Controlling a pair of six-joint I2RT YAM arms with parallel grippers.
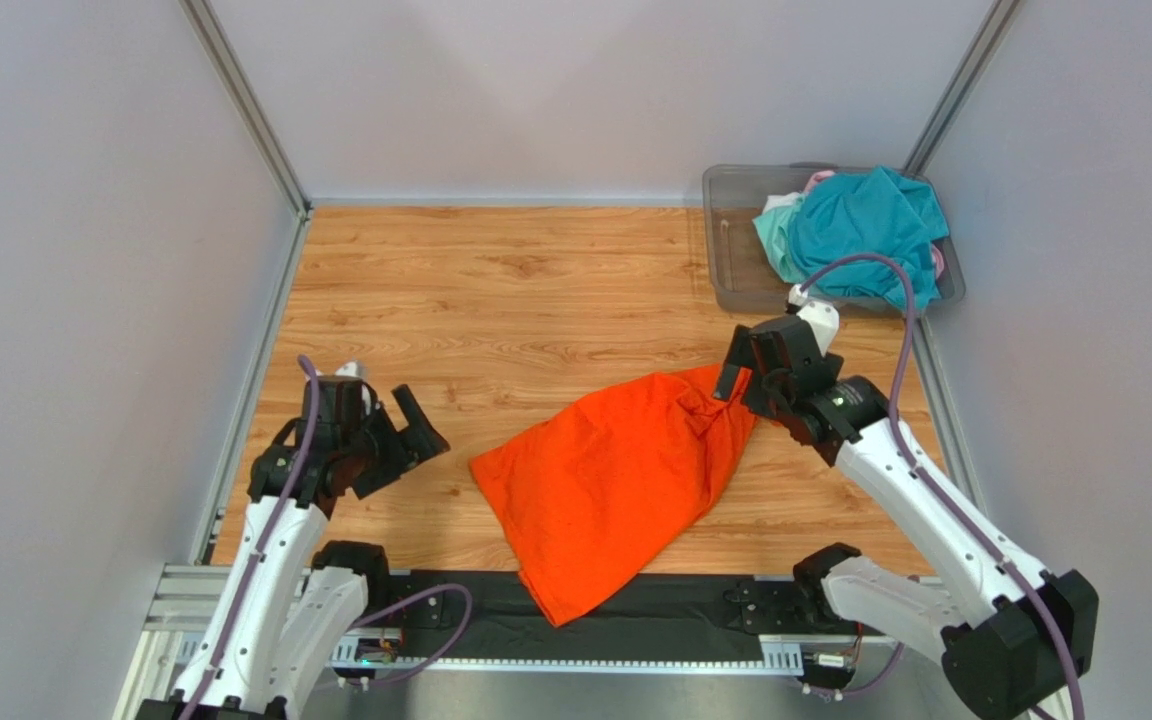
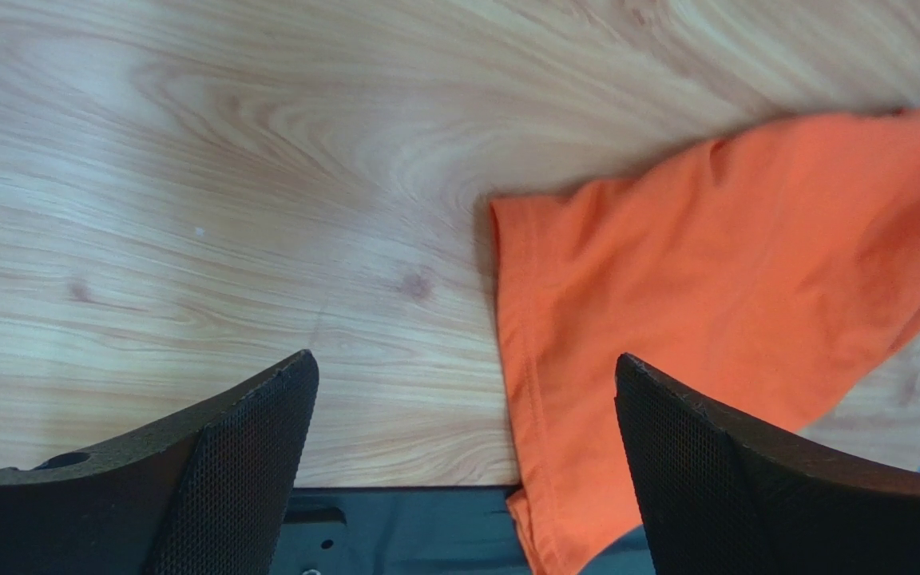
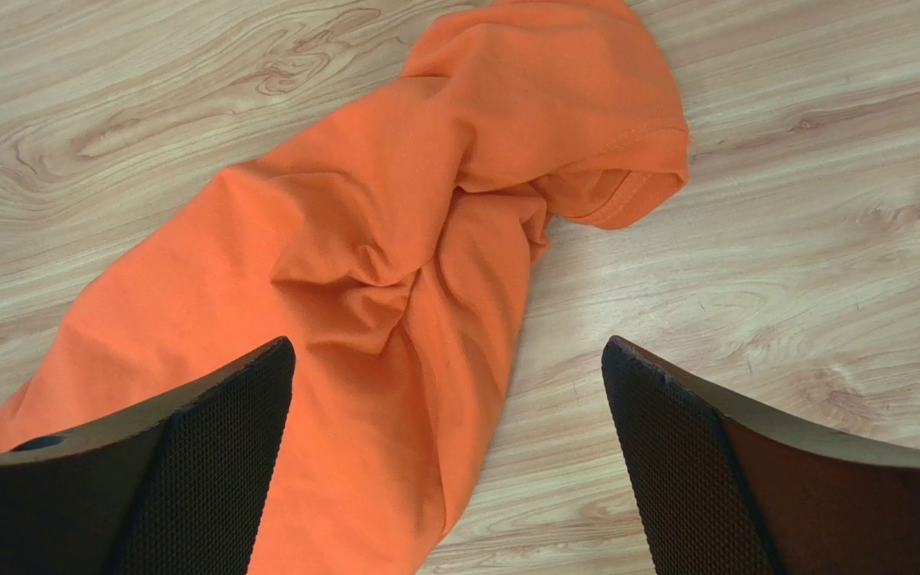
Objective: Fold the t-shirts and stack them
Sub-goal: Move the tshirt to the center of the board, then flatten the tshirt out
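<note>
The worktop (image 1: 537, 285) is a light wood-grain board with its grain running from left to right. An orange t-shirt (image 1: 612, 480) lies directly on it, unfolded and rumpled (a long slanting shape, broader towards its near end). The shirt's near tip crosses the board's front edge and rests on a black strip (image 1: 687, 615) that runs along that edge. The shirt's far end is bunched, with a hemmed opening showing. Beyond the shirt and to its right, at the far corner, a clear grey bin (image 1: 732, 240) stands well apart from the cloth. Just left of the shirt's hem the wood shows knots and swirling grain.
</note>
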